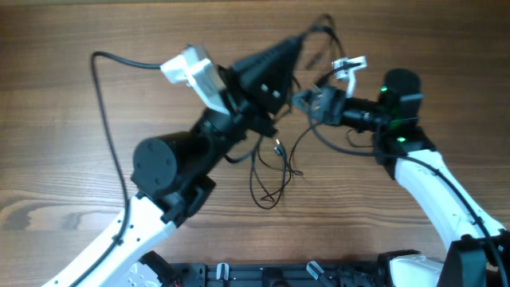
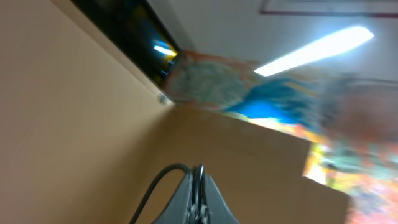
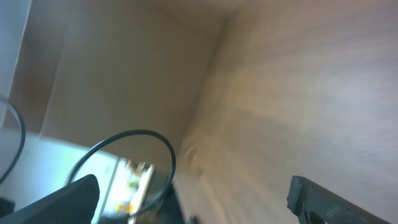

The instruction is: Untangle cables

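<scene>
The cables (image 1: 255, 179) are judged light, limp and easily snagged, best taken on a free strand near a plug; they trail from the left gripper onto the table (image 1: 64, 159). One strand is pinched in the clenched, upward-tilted left gripper (image 2: 199, 180); the right gripper (image 3: 193, 186) is held wide open close by.

You are working on a warm brown bench (image 1: 64, 119) streaked with darker wood grain, and the cables (image 1: 278, 149) lying on it are thin and black. The left arm (image 1: 163, 163) and right arm (image 1: 362, 112) are black in their upper parts and white toward the bench's near edge. The left one carries a white camera unit (image 1: 191, 68), and the right one shows small green lights (image 1: 385, 90).
</scene>
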You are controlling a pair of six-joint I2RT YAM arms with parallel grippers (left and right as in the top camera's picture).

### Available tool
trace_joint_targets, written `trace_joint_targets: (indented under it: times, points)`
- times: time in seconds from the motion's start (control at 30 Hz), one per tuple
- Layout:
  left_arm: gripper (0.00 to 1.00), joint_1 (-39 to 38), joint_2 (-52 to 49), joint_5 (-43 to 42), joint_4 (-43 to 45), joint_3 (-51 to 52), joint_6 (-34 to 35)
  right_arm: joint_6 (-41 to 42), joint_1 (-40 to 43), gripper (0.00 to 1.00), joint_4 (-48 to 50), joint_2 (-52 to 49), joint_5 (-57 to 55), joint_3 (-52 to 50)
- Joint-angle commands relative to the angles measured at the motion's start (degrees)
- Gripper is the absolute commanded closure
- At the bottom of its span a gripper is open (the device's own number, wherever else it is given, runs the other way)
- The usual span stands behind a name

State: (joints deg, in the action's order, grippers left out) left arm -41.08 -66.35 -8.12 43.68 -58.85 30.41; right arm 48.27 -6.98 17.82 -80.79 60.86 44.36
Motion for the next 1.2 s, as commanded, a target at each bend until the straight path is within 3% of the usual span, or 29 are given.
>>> trace_joint_targets:
  times: [0.0,0.07,0.23,0.37,0.5,0.73,0.97,1.17]
  points:
    - [0.94,3.6,2.6,1.2,-4.0,-0.7,-1.7,-2.0,3.7,0.0,0.6,2.0,-1.8,0.2]
    - [0.8,4.3,2.4,1.2,-7.2,-0.7,-1.7,-2.4,4.8,0.01,1.7,3.9,-1.9,0.2]
    - [0.64,4.3,1.4,7.1,-17.3,-0.7,-1.7,-3.3,5.6,0.01,2.1,10.0,-4.2,0.2]
    - [0.22,4.3,1.6,18.0,-28.0,-0.7,-1.7,-3.4,5.6,0.01,1.8,14.2,-4.9,0.2]
    - [0.02,4.4,1.6,26.4,-37.1,-0.7,-1.8,-5.8,5.6,0.0,-2.2,16.0,-5.4,0.2]
    - [0.0,5.2,2.5,39.7,-55.1,-0.7,-1.7,-13.2,5.6,0.0,-16.2,16.1,-5.6,0.2]
    - [0.0,11.9,2.5,39.5,-77.6,-0.7,-0.2,-18.5,4.3,0.0,-28.8,16.1,-5.6,0.2]
    - [0.0,22.8,2.5,29.2,-84.9,-0.7,-1.1,-15.1,-2.4,0.0,-31.5,15.9,-15.0,0.2]
